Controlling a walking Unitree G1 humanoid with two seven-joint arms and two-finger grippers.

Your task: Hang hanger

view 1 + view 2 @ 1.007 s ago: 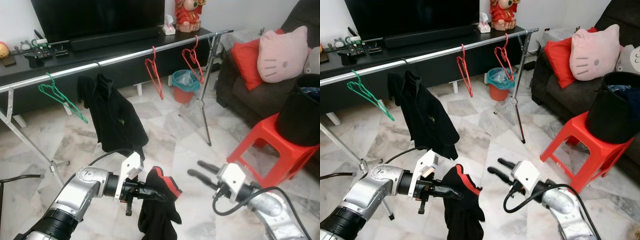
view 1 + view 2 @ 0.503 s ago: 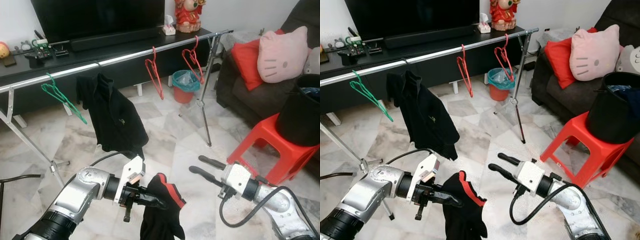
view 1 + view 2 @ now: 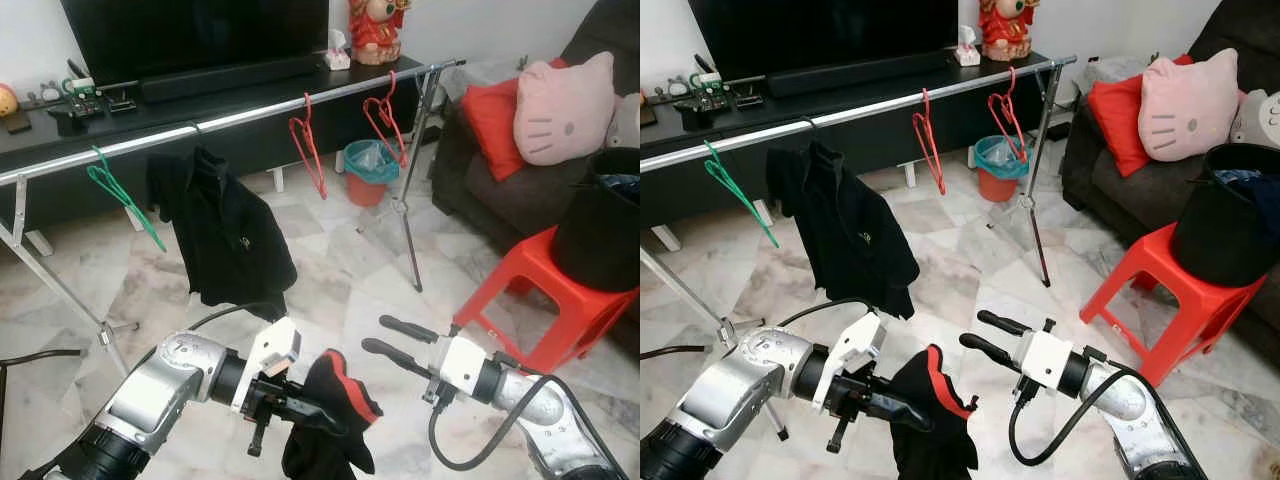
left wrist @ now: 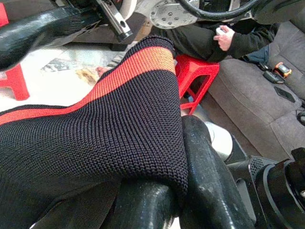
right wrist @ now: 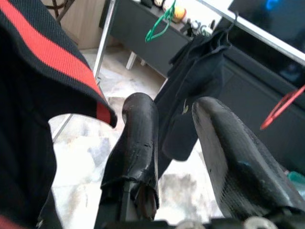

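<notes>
Nearest, the left end effector (image 3: pixel 325 415) is clamped on a black garment with red trim (image 3: pixel 335 420), which droops toward the marble floor (image 3: pixel 340 270). Just right of it, the right end effector (image 3: pixel 385 336) hovers with fingers spread, holding nothing, its tips close to the garment. Farther off, a metal rail (image 3: pixel 250 115) carries a green hanger (image 3: pixel 120 195) at left, a hung black jacket (image 3: pixel 225 235), then two red hangers (image 3: pixel 308 155) toward the right. A red stool (image 3: pixel 530 290) bearing a black bin (image 3: pixel 605 220) stands at right.
</notes>
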